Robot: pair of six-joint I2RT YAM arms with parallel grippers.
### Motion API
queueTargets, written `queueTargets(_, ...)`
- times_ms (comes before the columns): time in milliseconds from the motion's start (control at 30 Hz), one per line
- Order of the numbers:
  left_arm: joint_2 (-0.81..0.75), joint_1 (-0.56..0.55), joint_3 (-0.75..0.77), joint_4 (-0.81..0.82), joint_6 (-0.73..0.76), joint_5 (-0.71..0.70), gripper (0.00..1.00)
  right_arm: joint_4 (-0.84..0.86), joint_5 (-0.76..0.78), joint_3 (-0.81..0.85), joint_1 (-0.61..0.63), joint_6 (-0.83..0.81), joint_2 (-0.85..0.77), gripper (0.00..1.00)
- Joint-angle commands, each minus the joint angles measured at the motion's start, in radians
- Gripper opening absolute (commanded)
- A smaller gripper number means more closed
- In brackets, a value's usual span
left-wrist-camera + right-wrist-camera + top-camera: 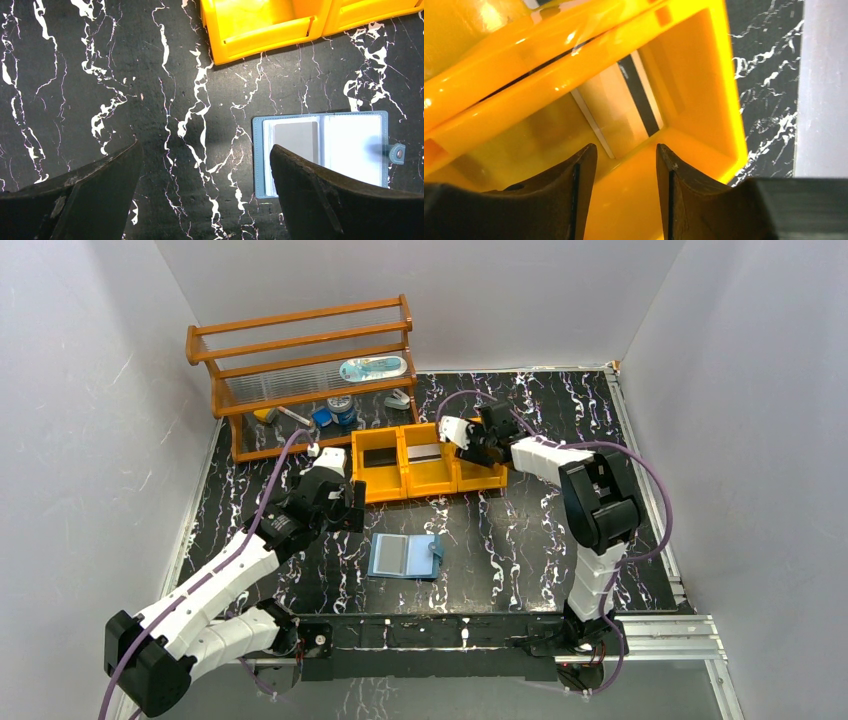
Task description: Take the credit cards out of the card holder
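Observation:
The light blue card holder [405,556] lies open on the black marble table, tab to the right. In the left wrist view [325,150] a silver-grey card [296,140] sits in its left pocket. My left gripper [348,508] is open and empty, hovering up and left of the holder [205,165]. My right gripper [472,452] is open and empty over the right compartment of the orange tray [410,490]. A tan-gold card [611,115] with a black stripe lies in that compartment, below the fingertips. A dark card [378,456] lies in the left compartment and a silver-grey one [424,452] in the middle.
A wooden rack [300,370] with a tube, a can and small items stands at the back left. White walls close in the table on three sides. A metal rail [640,640] runs along the near edge. The tray's corner [265,35] lies beyond my left fingers.

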Motion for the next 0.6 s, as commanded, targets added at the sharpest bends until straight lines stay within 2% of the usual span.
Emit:
queueTargets(0, 0.003, 0.002, 0.017, -0.012, 0.009, 0.002, 0.99, 0.111, -0.014, -0.012, -0.003, 0.094, -0.095, 0.56)
queueTargets(167, 0.0, 0.001, 0.016, -0.012, 0.009, 0.0, 0.98, 0.184, -0.021, -0.043, -0.003, 0.312, -0.187, 0.57)
queueTargets(367, 0.004, 0.001, 0.017, -0.013, 0.008, 0.001, 0.98, 0.288, -0.065, -0.174, -0.003, 0.729, -0.372, 0.57)
queueTargets(433, 0.006, 0.001, 0.017, -0.012, 0.008, 0.005, 0.98, 0.252, -0.066, -0.182, -0.003, 0.916, -0.412, 0.6)
queueTargets(500, 0.008, 0.002, 0.017, -0.013, 0.007, 0.004, 0.98, 0.188, -0.095, -0.187, -0.003, 1.144, -0.439, 0.71)
queueTargets(567, 0.008, 0.002, 0.016, -0.012, 0.006, 0.004, 0.98, 0.105, -0.15, -0.18, -0.003, 1.278, -0.451, 0.79)
